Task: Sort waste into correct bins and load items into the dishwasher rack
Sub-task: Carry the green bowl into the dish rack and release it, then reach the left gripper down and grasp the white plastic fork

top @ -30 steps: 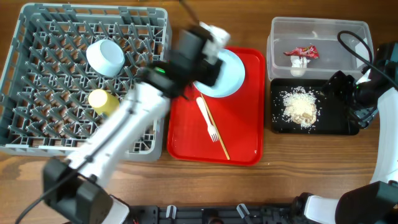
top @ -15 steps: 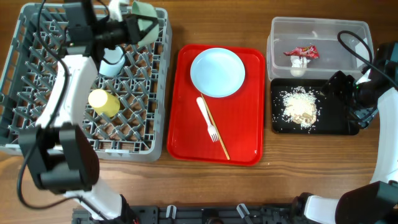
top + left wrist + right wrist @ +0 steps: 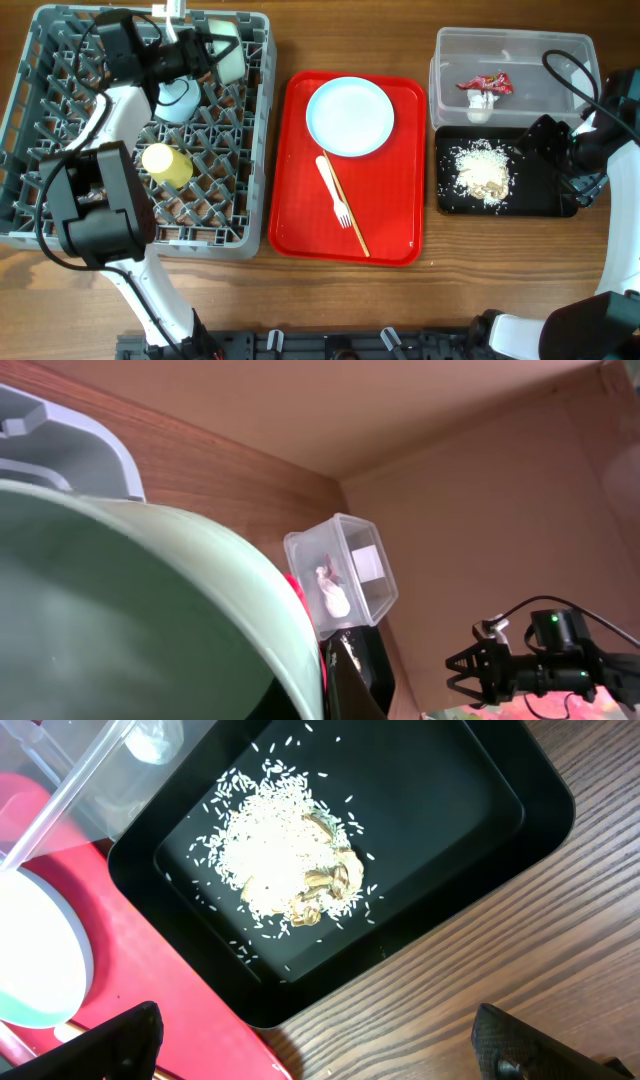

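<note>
My left gripper (image 3: pixel 203 52) is shut on the pale green bowl (image 3: pixel 228 58), holding it on its side over the far edge of the grey dishwasher rack (image 3: pixel 60 215). The bowl fills the lower left of the left wrist view (image 3: pixel 150 620). A pale blue bowl (image 3: pixel 181 99) and a yellow cup (image 3: pixel 165 164) sit in the rack. The white plate (image 3: pixel 350 116), fork (image 3: pixel 334 193) and chopsticks (image 3: pixel 352 222) lie on the red tray (image 3: pixel 300 225). The wrapper (image 3: pixel 485 85) lies in the clear tub (image 3: pixel 520 45). The food scraps (image 3: pixel 482 172) (image 3: pixel 290 860) lie in the black tray (image 3: pixel 540 205) (image 3: pixel 480 810). My right gripper (image 3: pixel 547 137) (image 3: pixel 325 1050) is open and empty over that tray's right end.
Bare wooden table (image 3: pixel 500 260) runs along the front and right. The clear tub (image 3: pixel 350 575) and a rack corner (image 3: pixel 70 450) show in the left wrist view. The right arm's cable (image 3: pixel 570 75) loops over the tub's right end.
My left arm swung from over the red tray to the rack's far edge, carrying the green bowl, which has now tipped lower over the rack. The right arm has not moved.
</note>
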`<act>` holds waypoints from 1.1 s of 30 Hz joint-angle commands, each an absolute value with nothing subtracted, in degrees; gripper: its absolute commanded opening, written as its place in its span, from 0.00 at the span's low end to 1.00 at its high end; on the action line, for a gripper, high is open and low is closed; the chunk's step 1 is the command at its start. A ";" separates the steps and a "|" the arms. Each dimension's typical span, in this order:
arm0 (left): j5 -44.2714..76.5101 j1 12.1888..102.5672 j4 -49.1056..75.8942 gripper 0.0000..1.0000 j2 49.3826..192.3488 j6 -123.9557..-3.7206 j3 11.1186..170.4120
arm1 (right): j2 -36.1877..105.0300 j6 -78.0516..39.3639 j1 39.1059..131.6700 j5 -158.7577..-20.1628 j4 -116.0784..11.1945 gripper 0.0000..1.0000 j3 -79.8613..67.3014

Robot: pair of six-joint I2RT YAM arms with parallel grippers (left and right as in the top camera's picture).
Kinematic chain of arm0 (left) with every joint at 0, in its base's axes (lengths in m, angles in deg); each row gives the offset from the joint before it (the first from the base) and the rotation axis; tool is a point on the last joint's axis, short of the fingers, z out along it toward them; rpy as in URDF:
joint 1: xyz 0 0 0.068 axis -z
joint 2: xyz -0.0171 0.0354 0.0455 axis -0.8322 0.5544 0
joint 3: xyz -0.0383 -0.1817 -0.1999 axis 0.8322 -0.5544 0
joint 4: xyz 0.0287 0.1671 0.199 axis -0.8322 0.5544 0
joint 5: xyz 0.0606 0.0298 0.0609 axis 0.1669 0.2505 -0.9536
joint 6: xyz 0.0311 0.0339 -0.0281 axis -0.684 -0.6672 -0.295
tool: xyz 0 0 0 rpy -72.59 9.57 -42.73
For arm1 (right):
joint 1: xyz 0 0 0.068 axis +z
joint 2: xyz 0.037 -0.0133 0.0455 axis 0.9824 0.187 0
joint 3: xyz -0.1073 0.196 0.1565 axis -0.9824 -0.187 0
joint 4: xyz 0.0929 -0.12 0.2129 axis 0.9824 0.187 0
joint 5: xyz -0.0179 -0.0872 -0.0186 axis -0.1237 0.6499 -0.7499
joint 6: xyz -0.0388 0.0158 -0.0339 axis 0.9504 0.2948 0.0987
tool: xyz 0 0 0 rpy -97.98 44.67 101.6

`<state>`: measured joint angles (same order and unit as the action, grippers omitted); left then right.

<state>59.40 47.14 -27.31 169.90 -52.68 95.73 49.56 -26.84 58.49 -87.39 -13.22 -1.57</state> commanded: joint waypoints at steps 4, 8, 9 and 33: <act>59.83 43.62 -26.29 0.04 171.76 -51.37 96.10 | 48.62 -26.45 58.36 -87.85 -13.11 1.00 -0.21; 59.57 41.35 -24.30 0.06 171.76 -51.41 96.08 | 48.62 -26.45 58.36 -87.88 -12.89 1.00 -0.21; 59.55 40.67 -23.80 0.09 171.76 -51.63 96.08 | 48.62 -26.45 58.36 -87.85 -12.87 1.00 -0.21; 56.82 35.12 -18.83 1.00 160.18 -51.81 96.10 | 48.62 -26.43 58.36 -87.88 -12.67 1.00 -0.21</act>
<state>59.26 35.25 -20.47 166.75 -51.19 95.70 49.56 -26.84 58.49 -87.39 -12.80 -1.57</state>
